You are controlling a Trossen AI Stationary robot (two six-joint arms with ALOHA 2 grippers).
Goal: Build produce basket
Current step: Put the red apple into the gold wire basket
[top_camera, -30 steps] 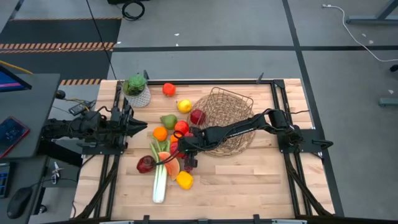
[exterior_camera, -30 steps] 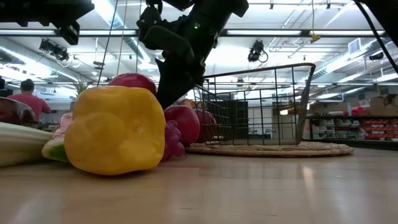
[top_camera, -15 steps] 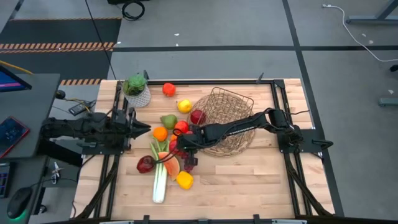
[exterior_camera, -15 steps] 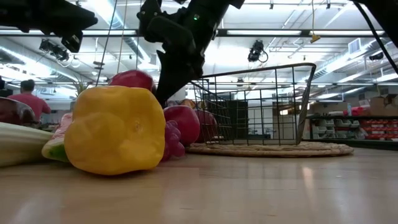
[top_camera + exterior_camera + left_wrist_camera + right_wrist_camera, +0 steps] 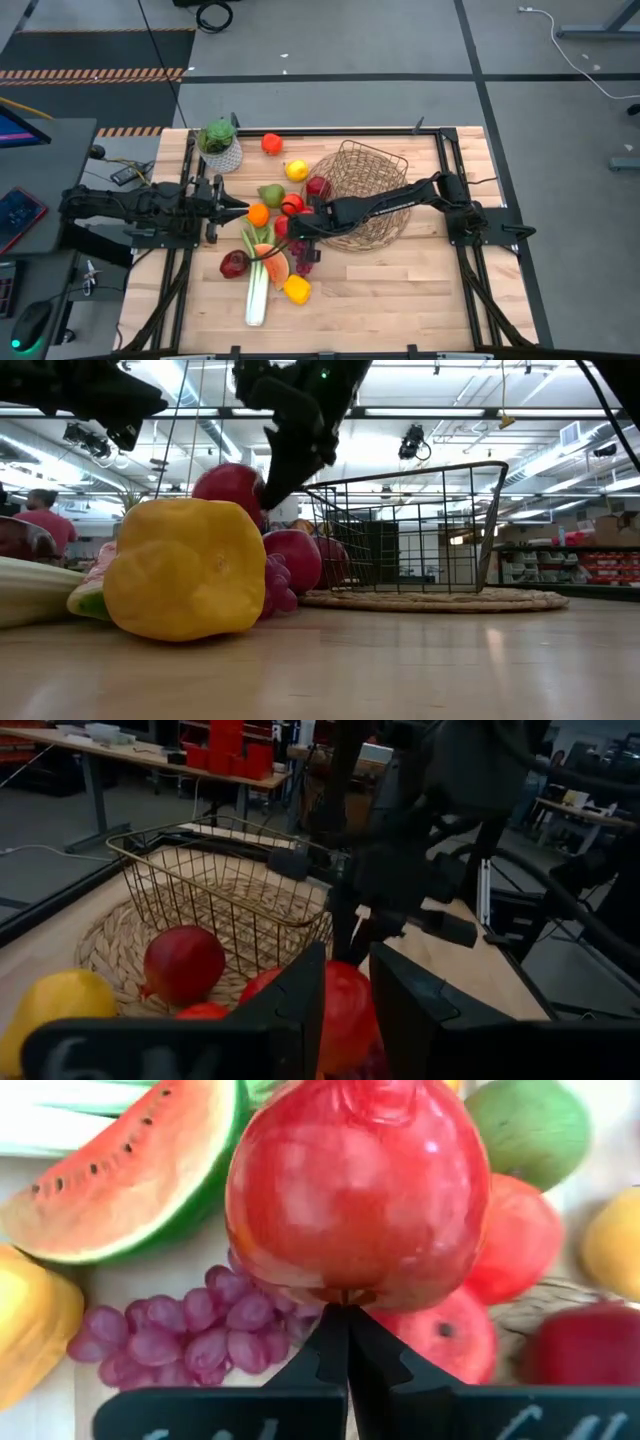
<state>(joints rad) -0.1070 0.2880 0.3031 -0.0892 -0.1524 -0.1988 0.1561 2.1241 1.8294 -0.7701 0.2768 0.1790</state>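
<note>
High view: the left gripper [image 5: 240, 205] hovers just beside the orange [image 5: 258, 215], its fingers slightly parted and holding nothing. Right of it the produce [image 5: 268, 255] lies clustered on the bench [image 5: 400, 290]. There the right gripper [image 5: 291, 228] has its fingers closed on the stem of a red fruit [image 5: 358, 1190], raised above the grapes [image 5: 190, 1342], with the basket [image 5: 362, 192] farther right
</note>
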